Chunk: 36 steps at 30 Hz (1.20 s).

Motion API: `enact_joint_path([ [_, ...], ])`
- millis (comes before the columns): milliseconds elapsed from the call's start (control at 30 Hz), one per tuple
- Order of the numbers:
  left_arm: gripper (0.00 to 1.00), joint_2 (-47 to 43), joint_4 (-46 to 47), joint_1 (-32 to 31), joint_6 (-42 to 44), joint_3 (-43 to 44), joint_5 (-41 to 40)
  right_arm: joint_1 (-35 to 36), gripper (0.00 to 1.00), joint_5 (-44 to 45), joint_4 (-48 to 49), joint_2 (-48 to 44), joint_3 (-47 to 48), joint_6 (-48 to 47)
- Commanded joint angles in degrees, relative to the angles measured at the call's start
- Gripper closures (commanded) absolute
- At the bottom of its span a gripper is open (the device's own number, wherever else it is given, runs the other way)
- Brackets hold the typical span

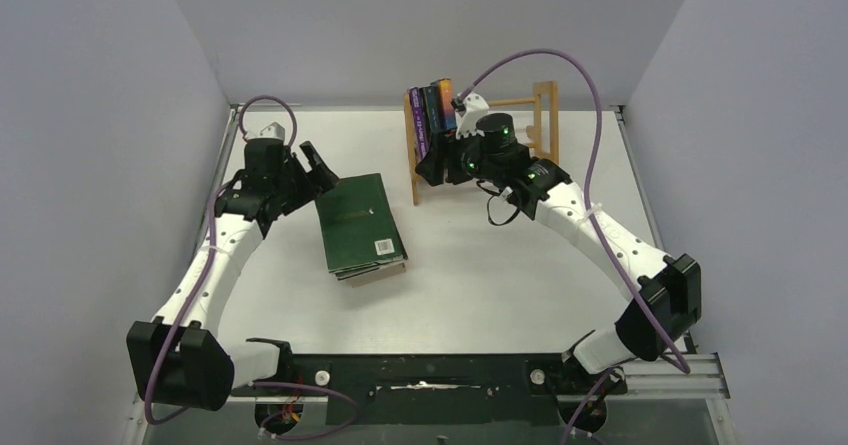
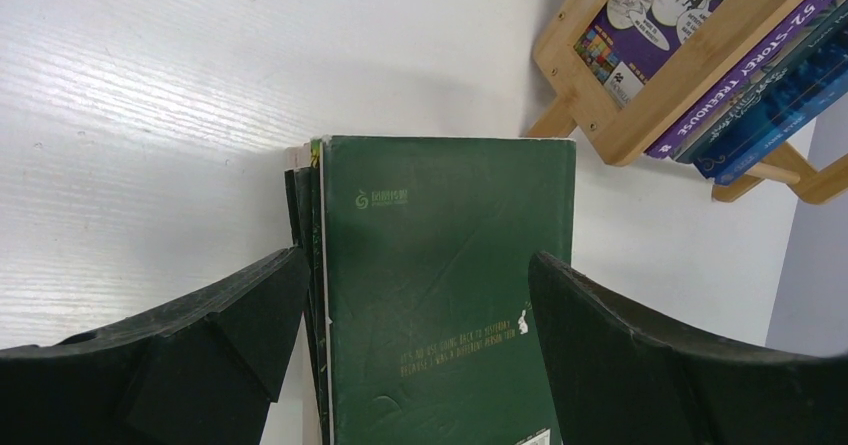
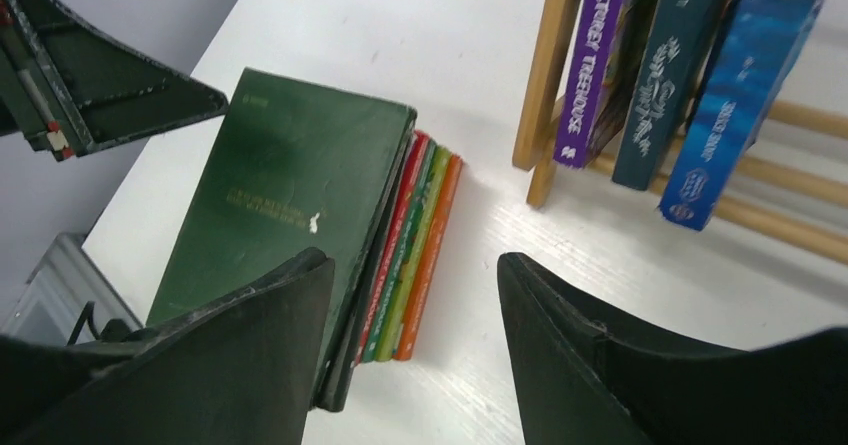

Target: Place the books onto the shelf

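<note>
Left gripper [image 1: 322, 168]: released, jaws spread wide, holding nothing. In the left wrist view [image 2: 415, 305] it hangs over the far end of the stack of books [image 1: 362, 225], with the top green book [image 2: 445, 295] lying in the gap between the two black fingers. The pads do not touch the stack's edges.

Right gripper [image 1: 432, 170]: jaws parted, nothing between them. It sits just in front of the left end frame of the shelf [image 1: 545, 115], near the shelved books [image 1: 432, 110]. In its wrist view [image 3: 415, 295] the stack lies below and to the left, and the shelf stands up to the right.

Stack: flat on the white table [image 1: 480, 265], left of centre and close to the shelf. The top cover is matte dark green with small gold lettering and a barcode at its near end. Beneath it show thin red, green and orange spines [image 3: 415, 245], slightly offset.

Shelf: light wood, with round rails between flat upright frames, at the far side of the table. Three paperbacks lean at its left end: a purple spine [image 3: 595, 55], a navy one [image 3: 680, 65] and a bright blue one [image 3: 750, 85]. The purple cover carries cartoon drawings [image 2: 660, 5].
</note>
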Motion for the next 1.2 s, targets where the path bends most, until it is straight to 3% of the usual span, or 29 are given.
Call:
enact_joint_path([
  [0,0.18,-0.51,1.14,0.13,-0.95,-0.24,1.09,0.74,0.38,-2.8,5.54,-3.23,-4.53,5.14],
  [333,0.18,0.27,1.87,-1.05,-1.71,-1.03,1.41,1.99,0.38,-6.72,10.42,-2.94,-11.3,8.95],
  [1167,0.18,2.72,3.1,-5.6,-3.15,0.86,1.68,3.25,0.37,-17.2,20.41,6.22,-15.21,16.16],
])
